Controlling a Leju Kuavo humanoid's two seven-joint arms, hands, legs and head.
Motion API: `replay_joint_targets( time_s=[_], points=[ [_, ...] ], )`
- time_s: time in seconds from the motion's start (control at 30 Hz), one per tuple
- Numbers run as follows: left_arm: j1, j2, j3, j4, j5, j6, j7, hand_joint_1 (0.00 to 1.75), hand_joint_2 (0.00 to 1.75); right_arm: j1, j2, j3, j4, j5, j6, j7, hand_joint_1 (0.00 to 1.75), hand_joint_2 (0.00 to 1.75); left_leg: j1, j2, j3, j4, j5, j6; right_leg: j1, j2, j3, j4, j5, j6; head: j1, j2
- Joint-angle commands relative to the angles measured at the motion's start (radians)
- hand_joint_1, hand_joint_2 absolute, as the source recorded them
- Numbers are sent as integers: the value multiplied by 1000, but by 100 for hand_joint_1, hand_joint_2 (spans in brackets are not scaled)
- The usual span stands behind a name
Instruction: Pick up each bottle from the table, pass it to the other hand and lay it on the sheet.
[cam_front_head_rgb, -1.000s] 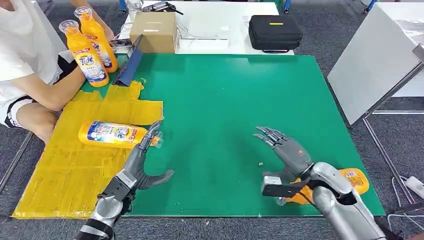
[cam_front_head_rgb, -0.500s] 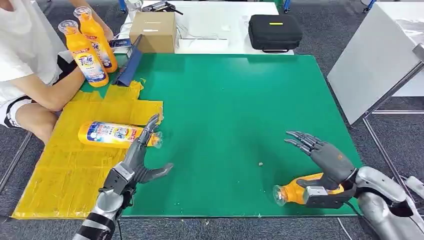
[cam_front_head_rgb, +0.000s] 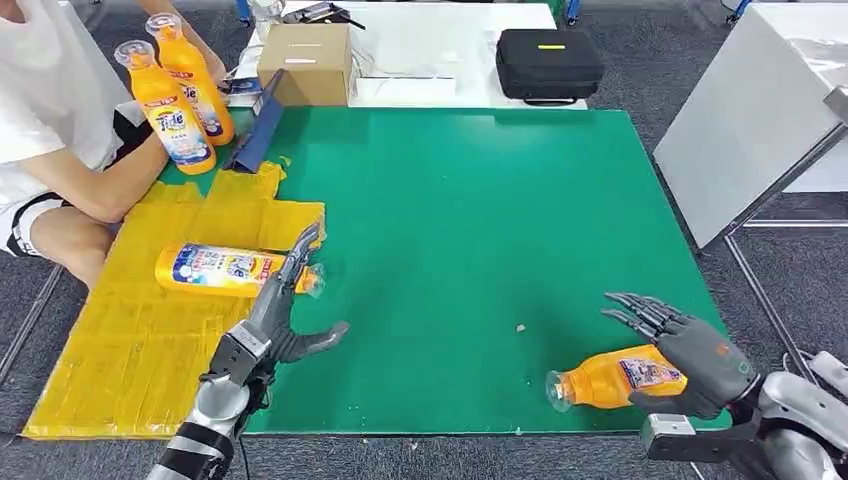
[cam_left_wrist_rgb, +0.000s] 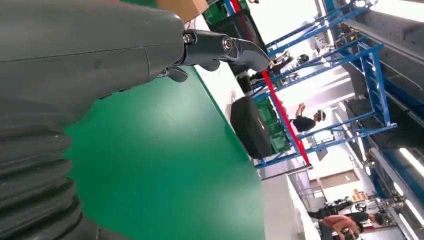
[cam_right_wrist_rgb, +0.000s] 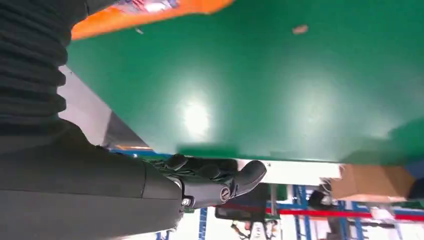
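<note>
Head view: four orange bottles. One (cam_front_head_rgb: 228, 269) lies on yellow sheet (cam_front_head_rgb: 130, 340), left hand (cam_front_head_rgb: 275, 320) beside it, fingers spread, empty. One (cam_front_head_rgb: 615, 378) lies on green table (cam_front_head_rgb: 470, 220) near front edge, right hand (cam_front_head_rgb: 690, 345) over its base, fingers apart, holding nothing. Two (cam_front_head_rgb: 170, 100) upright by person (cam_front_head_rgb: 50, 120)

Right wrist view: orange bottle (cam_right_wrist_rgb: 150, 12) on green table

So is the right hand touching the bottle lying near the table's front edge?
Cannot tell: in the head view the right hand overlaps the bottle, hiding any gap.
</note>
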Motion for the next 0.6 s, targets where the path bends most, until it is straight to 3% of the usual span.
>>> replay_joint_targets(
  time_s=[0.03,0.33,0.6],
  points=[
    [-17,-12,30,33,-6,-2,3,0,175,75,12,-63,-43,17,6,14,0,175,2,-1,5,0,-3,-3,1,1,5,-1,-2,-2,0,0],
    [-14,-11,32,22,4,-5,3,0,175,167,-19,-109,-10,62,7,73,0,175,2,-3,7,1,-3,-3,1,0,8,-1,-3,-2,0,0],
    [-5,-6,24,15,14,-8,3,0,175,67,39,-63,170,143,-39,118,0,175,3,0,9,0,-4,-3,2,3,10,-3,-2,-2,0,0]
  ],
)
